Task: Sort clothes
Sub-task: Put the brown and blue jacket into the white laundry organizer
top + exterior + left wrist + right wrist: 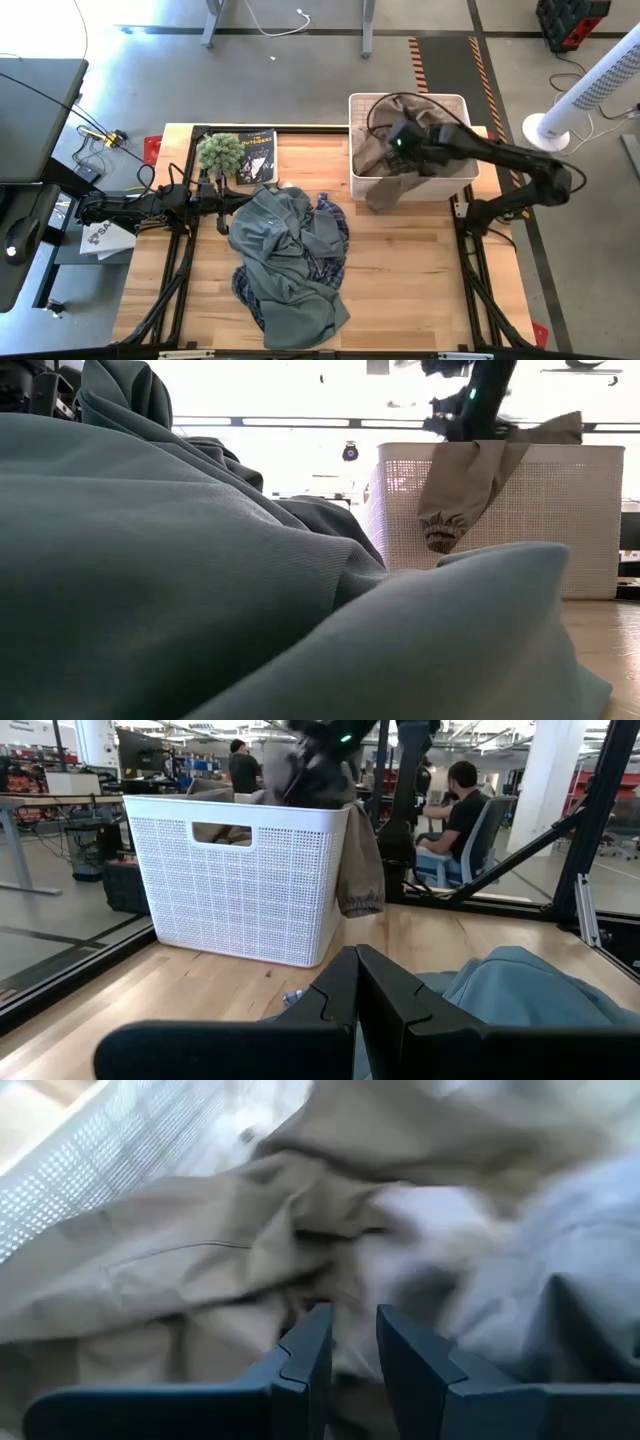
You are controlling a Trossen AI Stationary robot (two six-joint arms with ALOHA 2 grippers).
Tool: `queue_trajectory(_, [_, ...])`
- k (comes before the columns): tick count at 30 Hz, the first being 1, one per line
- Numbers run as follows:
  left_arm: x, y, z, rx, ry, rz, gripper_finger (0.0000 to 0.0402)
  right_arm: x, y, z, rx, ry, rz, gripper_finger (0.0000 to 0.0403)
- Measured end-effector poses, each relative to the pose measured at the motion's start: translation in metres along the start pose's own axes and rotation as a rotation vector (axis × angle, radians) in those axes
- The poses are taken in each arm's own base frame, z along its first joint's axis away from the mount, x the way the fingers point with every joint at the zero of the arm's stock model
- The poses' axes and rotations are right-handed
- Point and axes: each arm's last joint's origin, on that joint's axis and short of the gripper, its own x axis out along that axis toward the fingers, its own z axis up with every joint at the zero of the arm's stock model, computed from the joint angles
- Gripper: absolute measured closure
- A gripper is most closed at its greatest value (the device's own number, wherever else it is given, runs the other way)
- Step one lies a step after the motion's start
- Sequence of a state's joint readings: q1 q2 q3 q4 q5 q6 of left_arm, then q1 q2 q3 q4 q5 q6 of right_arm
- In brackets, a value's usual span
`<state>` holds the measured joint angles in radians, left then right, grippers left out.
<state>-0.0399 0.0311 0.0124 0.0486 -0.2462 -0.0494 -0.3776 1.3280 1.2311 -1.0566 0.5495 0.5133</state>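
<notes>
The tan-khaki garment (pixel 385 165) lies in the white basket (pixel 460 100) at the far right, and one sleeve (pixel 445 500) hangs over the basket's near wall. My right gripper (pixel 400 140) is over the basket, open. A pale white cloth (pixel 480 1250) lies beside it in the basket. The grey-blue garment (pixel 285 255) lies heaped mid-table on top of the plaid shirt (pixel 335 235). My left gripper (pixel 357 985) is shut, low over the table at the heap's left edge (pixel 222 205). I cannot tell whether it touches the cloth. My right gripper has its two fingers apart above the tan-khaki garment (pixel 345 1305), coming from above and pointing down into the basket. The garment lies slack in the basket, with its sleeve (pixel 360 870) hanging outside the wall.
A green fuzzy plant (pixel 220 152) and a dark book (pixel 255 155) sit at the table's far left. Bare wood shows to the right of the heap (pixel 410 270). People sit beyond the table (pixel 465 800).
</notes>
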Motion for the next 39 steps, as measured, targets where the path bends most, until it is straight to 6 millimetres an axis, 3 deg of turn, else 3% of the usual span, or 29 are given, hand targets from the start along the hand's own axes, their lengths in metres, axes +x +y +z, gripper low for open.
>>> queue_trajectory(6, [0.000,0.000,0.000,0.000,0.000,0.000,0.0400,0.070,-0.009,-0.003,0.142,0.121,0.215,0.0325])
queue_trajectory(10, [0.000,0.000,0.000,0.000,-0.001,0.000,0.0400,0.084,-0.011,0.001,0.178,0.109,0.239,0.0325])
queue_trajectory(12, [0.000,0.000,0.000,0.000,0.000,0.000,0.0400,0.075,-0.011,0.009,0.149,0.073,0.249,0.0325])
queue_trajectory(15, [0.000,0.000,0.000,0.000,0.000,0.000,0.0400,0.041,-0.010,0.022,0.108,-0.017,0.235,0.0325])
queue_trajectory(18, [0.000,0.000,0.000,0.000,0.000,0.000,0.0400,-0.008,-0.009,0.030,0.080,-0.143,0.166,0.0325])
queue_trajectory(21, [0.000,0.000,0.000,0.000,0.000,0.000,0.0400,-0.058,-0.004,0.025,0.018,-0.262,0.167,0.0325])
queue_trajectory(25, [0.000,0.000,0.000,0.000,0.000,0.000,0.0400,-0.105,0.013,-0.004,-0.094,-0.359,0.260,0.0325])
queue_trajectory(29, [0.000,0.000,0.000,0.000,0.000,0.000,0.0400,-0.122,0.041,-0.048,-0.218,-0.369,0.383,0.0325])
queue_trajectory(33, [0.000,0.000,0.000,0.000,0.000,0.000,0.0400,-0.122,0.069,-0.107,-0.349,-0.368,0.445,0.0325])
queue_trajectory(39, [0.000,0.000,0.000,0.000,0.000,0.000,0.0400,-0.098,0.092,-0.184,-0.271,-0.278,0.499,0.0325])
